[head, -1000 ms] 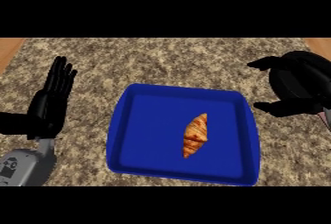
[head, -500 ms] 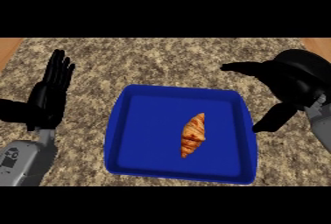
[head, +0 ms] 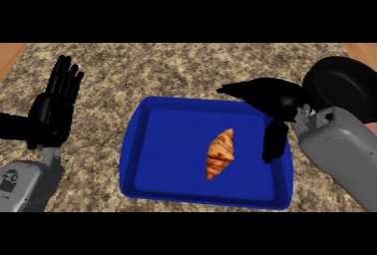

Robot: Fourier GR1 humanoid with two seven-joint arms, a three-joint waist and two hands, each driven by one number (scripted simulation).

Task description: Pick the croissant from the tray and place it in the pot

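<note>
A golden-brown croissant (head: 219,153) lies lengthwise in the middle of a blue tray (head: 162,169) on the speckled counter. My right hand (head: 271,97) hovers over the tray's far right corner, open, fingers spread toward the left and thumb hanging down beside the croissant without touching it. Behind my right wrist sits the black pot (head: 344,87), partly hidden by the forearm. My left hand (head: 53,107) stands open at the left, fingers up, resting.
The grey speckled counter (head: 177,69) spreads around the tray, with a wooden strip (head: 9,55) showing at the far left and right corners. My right forearm (head: 342,149) covers the counter between tray and pot.
My right hand has moved left and down from beside the tray to over its far right corner, uncovering the pot behind it. The left hand shifted slightly. The croissant has not moved.
</note>
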